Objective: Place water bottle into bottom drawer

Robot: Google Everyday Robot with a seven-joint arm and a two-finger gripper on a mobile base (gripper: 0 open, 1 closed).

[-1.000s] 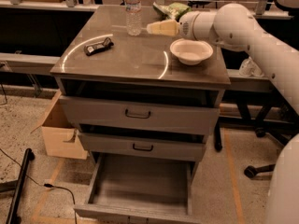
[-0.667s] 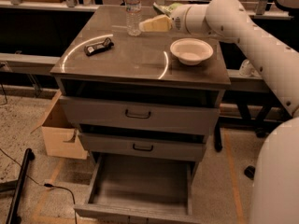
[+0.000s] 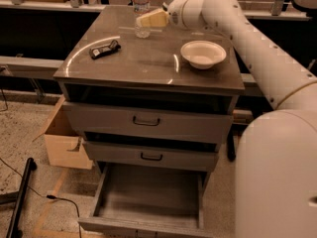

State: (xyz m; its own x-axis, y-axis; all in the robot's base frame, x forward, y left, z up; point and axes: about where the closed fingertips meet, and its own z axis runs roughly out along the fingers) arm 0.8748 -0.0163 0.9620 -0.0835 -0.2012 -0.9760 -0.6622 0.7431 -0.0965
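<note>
The gripper overlaps the water bottle at the back of the bench — can't tell its grip — bottom drawer open.

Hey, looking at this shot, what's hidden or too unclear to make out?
All in the camera view:
- Pincer over the back of the cabinet top, overlapping the water bottle: contact cannot be told.
- Water bottle's cap: cut by the top edge.
- Bottom drawer, open: front cut by the bottom edge.
- Two upper drawers: shut, contents hidden.
- Dark handheld object on the cabinet top: too small to identify.
</note>
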